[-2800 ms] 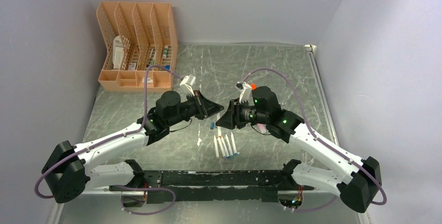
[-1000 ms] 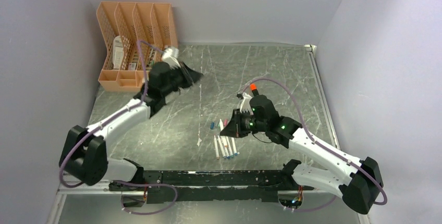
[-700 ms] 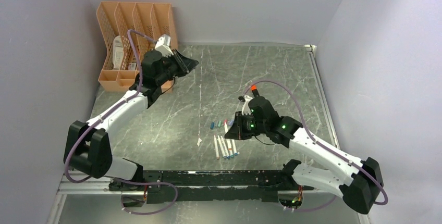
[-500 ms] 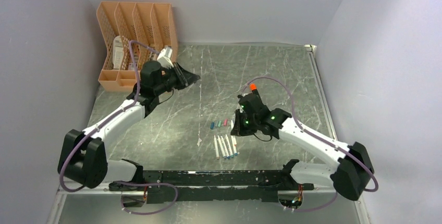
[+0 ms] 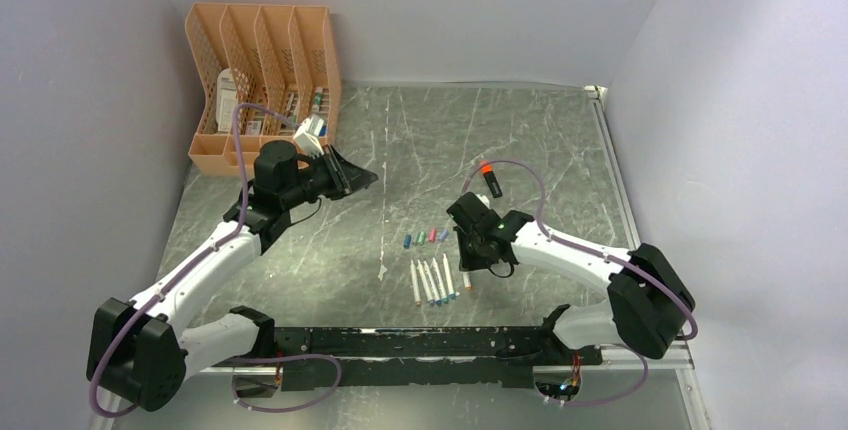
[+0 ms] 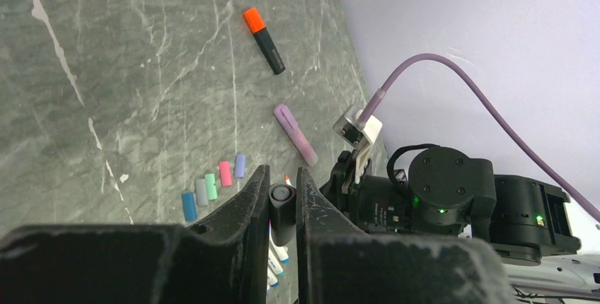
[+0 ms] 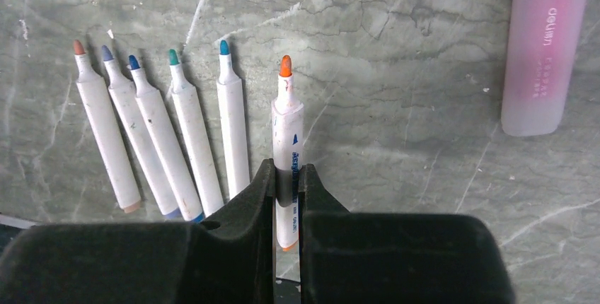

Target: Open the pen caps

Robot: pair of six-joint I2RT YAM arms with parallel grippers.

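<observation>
**Desk:** What have you got on the left side?

**Me:** My left claw [image 6: 281, 182] is closed on one short dark cap [image 6: 282, 212], held end-on between the fingers, well above the tabletop [image 6: 106, 71]. I judge the cap is off its pen. I hold it high so it clears everything until it goes down with the others.

**Desk:** Where are the others?

**Me:** Beyond that claw's tips and a little to their left there's a row of loose pen caps [image 6: 212, 185]: blue, grey, green, pink and pale purple, side by side. Farther ahead of the claw lie an orange-capped marker [image 6: 264, 30] and a pink highlighter [image 6: 296, 133]. Both look capped, so I reckon the job is only partly done.

**Desk:** And the right?

**Me:** The right claw [image 7: 286, 171] is clamped tight on the barrel of a white pen [image 7: 287, 117] with a bare orange tip. It grips near the tail, so the tip points away from the claw. Just left of its fingers, five uncapped pens [image 7: 170, 127] lie in a row with their tips the same way. I mean this one to lie beside them. I can't tell whether it rests on the tabletop.

**Desk:** Risk?

**Me:** A careless release could roll it into its neighbour.
</observation>
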